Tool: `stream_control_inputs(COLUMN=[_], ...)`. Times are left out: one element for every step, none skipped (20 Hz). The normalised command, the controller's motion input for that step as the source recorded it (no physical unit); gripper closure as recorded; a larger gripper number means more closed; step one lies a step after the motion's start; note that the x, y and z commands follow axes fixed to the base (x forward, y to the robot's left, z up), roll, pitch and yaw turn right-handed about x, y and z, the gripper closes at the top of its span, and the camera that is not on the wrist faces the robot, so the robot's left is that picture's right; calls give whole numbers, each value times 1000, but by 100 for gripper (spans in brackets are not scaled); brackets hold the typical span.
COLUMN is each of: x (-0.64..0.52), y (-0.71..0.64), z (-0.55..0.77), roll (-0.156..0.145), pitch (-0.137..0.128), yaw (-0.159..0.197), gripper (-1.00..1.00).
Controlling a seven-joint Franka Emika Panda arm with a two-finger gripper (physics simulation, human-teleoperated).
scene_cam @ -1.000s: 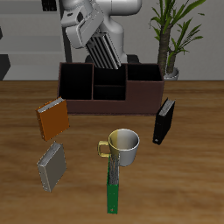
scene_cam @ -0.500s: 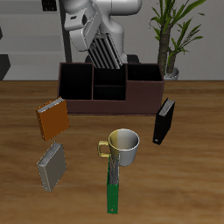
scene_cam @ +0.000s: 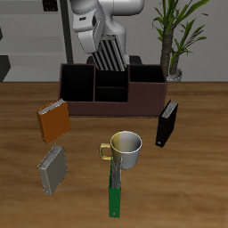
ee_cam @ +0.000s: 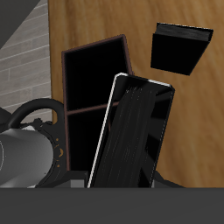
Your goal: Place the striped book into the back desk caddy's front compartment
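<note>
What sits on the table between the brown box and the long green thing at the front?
In the exterior view, a pale mug stands between the back desk caddy and the green object; the mug's base meets the object's far end.

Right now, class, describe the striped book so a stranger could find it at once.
Find the long brown desk caddy at the table's back. Just above its middle, the gripper holds the striped book tilted in the air. Unlike the orange-brown book and plain grey book, its cover has grey stripes.

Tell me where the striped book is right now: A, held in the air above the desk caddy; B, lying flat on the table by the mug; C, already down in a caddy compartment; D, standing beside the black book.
A: the striped book hangs tilted in the hand above the back desk caddy, not yet inside any cell.
</note>
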Motion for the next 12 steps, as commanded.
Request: stream_control_inputs(x=[32,-35,-52,-6,-24,-121,103,-164,-84,-75,178,-261], y=[65,169,192,158,121,298,-67,327,141,133,-115,261], z=[-80,-140,-52,-61,-75,-44,15,-205,-135,-53,-7,-230], roll=[-56,-4,-17,-16,-34,16,0,-65,6,-1,0,-69], pitch=[34,3,-24,43,-9,-29,0,44,-22,-13,0,51], yaw=[7,153,106,4,108,109,0,148,127,102,0,193], gripper=[100,100,100,100,100,100,100,100,100,100,100,100])
